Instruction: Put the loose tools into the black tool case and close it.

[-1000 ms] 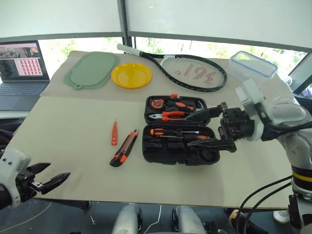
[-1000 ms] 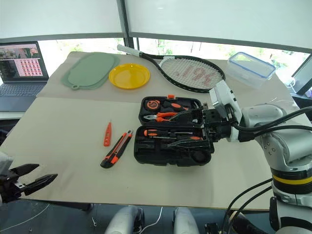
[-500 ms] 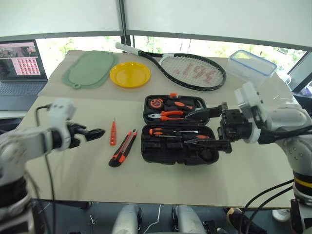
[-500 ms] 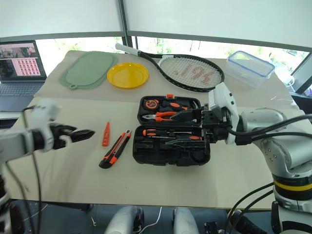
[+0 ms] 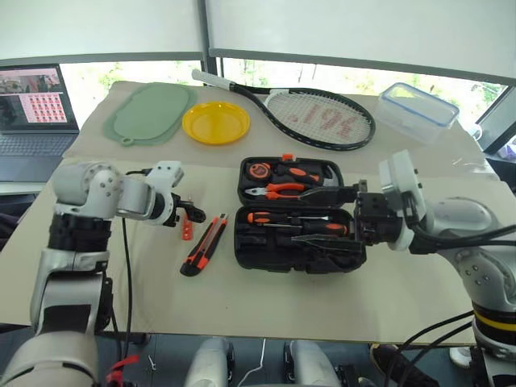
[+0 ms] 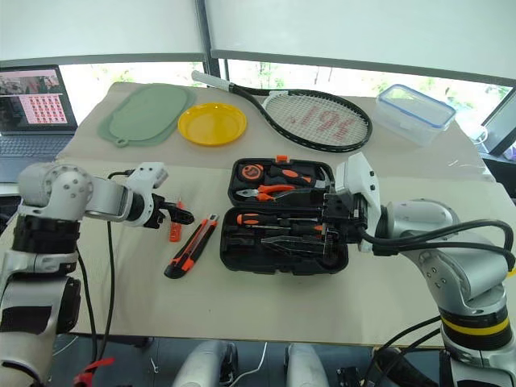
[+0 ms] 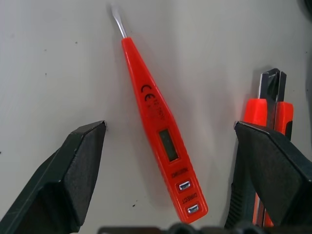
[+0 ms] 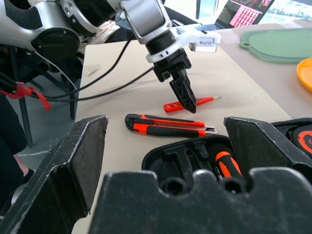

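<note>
- Left gripper (image 7: 165, 175), fingers spread, hovers over the tester screwdriver (image 7: 161, 139) at centre-left.
- Utility knife (image 5: 205, 244) lies just beside it.
- Right gripper (image 5: 326, 218), fingers spread, hangs over the open tool case (image 5: 278, 254) at centre.

Left gripper (image 6: 179, 216) low over worktop (image 6: 266, 298), just above tester screwdriver (image 6: 175, 227); finger spread unclear. Utility knife (image 6: 190, 247) just beside it, toward black tool case (image 6: 282, 242). Right gripper (image 6: 294, 232) hangs over open case, fingers spread across near tray holding screwdriver (image 6: 262, 220).
</note>
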Robot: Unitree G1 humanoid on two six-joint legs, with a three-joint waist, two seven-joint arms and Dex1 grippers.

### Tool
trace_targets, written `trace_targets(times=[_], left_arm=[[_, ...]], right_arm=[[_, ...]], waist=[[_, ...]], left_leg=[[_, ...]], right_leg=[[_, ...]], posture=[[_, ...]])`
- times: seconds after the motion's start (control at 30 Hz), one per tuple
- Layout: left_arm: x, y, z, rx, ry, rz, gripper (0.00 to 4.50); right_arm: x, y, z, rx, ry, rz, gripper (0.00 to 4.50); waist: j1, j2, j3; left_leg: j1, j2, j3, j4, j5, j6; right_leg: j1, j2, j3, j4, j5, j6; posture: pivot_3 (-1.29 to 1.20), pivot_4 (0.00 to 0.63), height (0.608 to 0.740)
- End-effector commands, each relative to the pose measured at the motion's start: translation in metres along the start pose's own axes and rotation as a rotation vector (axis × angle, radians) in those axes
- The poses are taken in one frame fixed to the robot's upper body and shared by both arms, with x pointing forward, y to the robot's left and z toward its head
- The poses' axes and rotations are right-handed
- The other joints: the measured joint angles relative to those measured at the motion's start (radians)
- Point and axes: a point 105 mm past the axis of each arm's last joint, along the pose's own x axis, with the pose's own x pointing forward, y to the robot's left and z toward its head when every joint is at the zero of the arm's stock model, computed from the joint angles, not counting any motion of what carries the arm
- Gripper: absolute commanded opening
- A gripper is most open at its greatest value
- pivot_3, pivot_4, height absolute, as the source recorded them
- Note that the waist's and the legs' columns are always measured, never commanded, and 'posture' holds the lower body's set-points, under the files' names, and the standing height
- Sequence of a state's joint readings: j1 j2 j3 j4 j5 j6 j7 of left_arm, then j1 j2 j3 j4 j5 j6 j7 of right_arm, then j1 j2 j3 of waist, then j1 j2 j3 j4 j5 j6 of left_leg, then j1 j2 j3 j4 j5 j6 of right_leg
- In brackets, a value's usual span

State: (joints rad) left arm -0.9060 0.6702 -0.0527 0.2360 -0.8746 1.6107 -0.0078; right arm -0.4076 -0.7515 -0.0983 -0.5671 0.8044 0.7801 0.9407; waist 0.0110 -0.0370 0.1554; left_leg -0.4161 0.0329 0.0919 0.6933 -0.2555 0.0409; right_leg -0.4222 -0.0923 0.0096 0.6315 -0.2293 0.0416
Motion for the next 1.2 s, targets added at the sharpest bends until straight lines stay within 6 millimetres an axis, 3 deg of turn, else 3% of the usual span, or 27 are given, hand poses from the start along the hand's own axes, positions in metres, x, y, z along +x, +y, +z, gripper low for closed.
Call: trace_targets(times=[0.03, 0.13, 0.43, 0.47, 0.73, 0.87, 1.03, 1.2], left_arm=[[0.006, -0.004, -0.011, 0.013, 0.073, -0.030, 4.50], [0.009, -0.004, -0.020, 0.010, 0.119, -0.042, 3.82], [0.012, 0.001, -0.023, -0.026, 0.144, -0.032, 0.55], [0.012, 0.002, -0.025, -0.029, 0.148, -0.033, 0.41], [-0.007, 0.025, -0.030, 0.022, 0.128, 0.046, 0.41], [-0.024, 0.033, -0.001, 0.215, -0.039, 0.027, 0.41], [-0.051, 0.004, 0.016, 0.508, -0.115, -0.257, 0.41], [-0.060, -0.026, 0.035, 0.823, -0.123, -0.421, 0.41]], right_arm=[[-0.005, 0.004, 0.014, -0.070, -0.038, -0.026, 4.45], [-0.006, 0.004, 0.013, -0.079, -0.029, -0.036, 4.50], [-0.010, 0.008, 0.014, -0.089, -0.009, -0.022, 4.50], [-0.010, 0.009, 0.014, -0.088, -0.009, -0.021, 4.50], [-0.012, 0.006, 0.012, -0.072, 0.010, -0.018, 4.50], [-0.017, 0.008, 0.005, -0.054, 0.050, -0.017, 4.50], [-0.022, 0.011, 0.001, -0.029, 0.066, -0.026, 4.50], [-0.025, 0.011, -0.001, -0.019, 0.071, -0.051, 4.50]], waist=[[0.000, 0.000, 0.000], [0.000, 0.000, 0.000], [0.002, 0.001, 0.000], [0.002, 0.001, 0.000], [-0.009, 0.001, -0.001], [-0.014, 0.001, 0.000], [-0.008, 0.001, 0.000], [0.016, 0.000, 0.000]], left_leg=[[0.000, 0.000, 0.000, 0.000, 0.000, 0.000], [0.001, 0.000, 0.000, 0.000, 0.000, 0.000], [0.001, -0.001, 0.000, 0.000, 0.000, 0.000], [0.001, -0.001, 0.000, 0.000, 0.000, 0.000], [0.001, 0.000, 0.001, 0.000, 0.000, 0.000], [0.001, 0.000, 0.002, 0.000, 0.000, 0.000], [0.000, 0.000, 0.003, -0.001, 0.001, -0.001], [-0.006, -0.001, 0.005, 0.003, 0.000, 0.002]], right_leg=[[0.000, 0.000, 0.000, 0.000, 0.000, 0.000], [0.000, 0.000, 0.000, 0.000, 0.000, 0.000], [0.001, 0.000, 0.000, 0.000, 0.000, 0.000], [0.001, 0.000, 0.000, 0.000, 0.000, 0.000], [0.001, 0.000, 0.000, 0.000, 0.000, 0.000], [0.000, 0.001, 0.001, 0.000, -0.001, 0.000], [-0.002, 0.001, 0.000, -0.001, -0.002, -0.002], [-0.002, 0.001, -0.003, -0.002, -0.001, 0.000]], posture=[[0.00, 0.150, 0.738], [0.00, 0.150, 0.738], [0.00, 0.150, 0.738], [0.00, 0.150, 0.738], [0.00, 0.150, 0.738], [0.00, 0.150, 0.738], [0.00, 0.150, 0.738], [0.00, 0.150, 0.738]])
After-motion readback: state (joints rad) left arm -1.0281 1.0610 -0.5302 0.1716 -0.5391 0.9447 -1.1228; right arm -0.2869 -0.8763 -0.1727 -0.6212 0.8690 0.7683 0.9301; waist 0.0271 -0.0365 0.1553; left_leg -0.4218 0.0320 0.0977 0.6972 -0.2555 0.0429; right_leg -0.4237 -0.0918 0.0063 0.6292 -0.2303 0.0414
